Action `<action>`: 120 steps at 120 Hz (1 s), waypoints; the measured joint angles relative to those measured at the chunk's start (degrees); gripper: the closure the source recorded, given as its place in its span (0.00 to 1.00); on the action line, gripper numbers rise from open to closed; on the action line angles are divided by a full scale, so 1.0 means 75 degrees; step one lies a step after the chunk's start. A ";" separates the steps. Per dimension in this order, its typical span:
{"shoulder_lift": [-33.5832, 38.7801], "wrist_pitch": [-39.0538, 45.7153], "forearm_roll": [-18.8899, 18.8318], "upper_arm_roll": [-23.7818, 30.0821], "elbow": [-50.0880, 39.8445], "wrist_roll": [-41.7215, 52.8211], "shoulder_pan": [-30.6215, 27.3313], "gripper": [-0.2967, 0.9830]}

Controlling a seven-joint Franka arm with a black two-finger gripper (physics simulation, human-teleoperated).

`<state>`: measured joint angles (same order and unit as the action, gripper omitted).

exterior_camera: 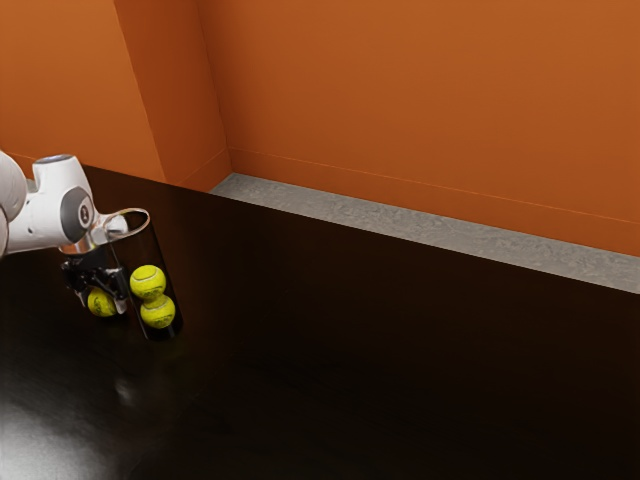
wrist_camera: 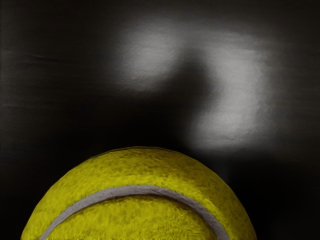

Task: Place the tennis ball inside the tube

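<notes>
Tennis ball (exterior_camera: pixel 101 303): yellow, low beside the tube, outside it, on the side nearer the exterior view's left. Tool (exterior_camera: pixel 103 306): black, pointing down, pinching the ball, one finger against each side. Can't tell whether the ball touches the table beneath. Wrist view: same ball large and close under the hand, a pale curved seam across its yellow felt; beyond it, dark surface with two soft patches of glare running together. Tube (exterior_camera: pixel 169 262): clear, open-mouthed, standing just beside the tool, toward the exterior view's right. Two more balls inside, stacked: upper ball (exterior_camera: pixel 148 281) resting on lower ball (exterior_camera: pixel 157 312), the latter near the base. White arm (exterior_camera: pixel 62 212) comes in from the exterior view's left, its hand near the rim. Table (exterior_camera: pixel 340 350): dark, glossy. Past its far edge, grey floor (exterior_camera: pixel 350 213), then orange walls (exterior_camera: pixel 420 90).
</notes>
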<state>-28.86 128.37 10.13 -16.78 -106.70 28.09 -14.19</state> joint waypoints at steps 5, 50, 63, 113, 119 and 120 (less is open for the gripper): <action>-0.0001 0.0001 0.0009 0.0001 0.0000 0.0006 -0.0004 0.23; 0.0041 0.0005 0.0023 0.0000 0.0009 0.0048 0.0006 0.42; 0.0062 0.0013 -0.0004 0.0000 0.0008 0.0041 -0.0005 0.46; 0.2175 -0.0226 -0.0449 -0.0026 -0.0140 -0.0212 0.0132 0.56; 0.2648 -0.0363 -0.0704 -0.0021 -0.0095 -0.0324 0.0231 0.56; 0.2711 -0.0387 -0.0743 -0.0020 -0.0085 -0.0343 0.0249 0.56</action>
<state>-8.53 125.46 4.56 -16.93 -107.34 25.52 -12.32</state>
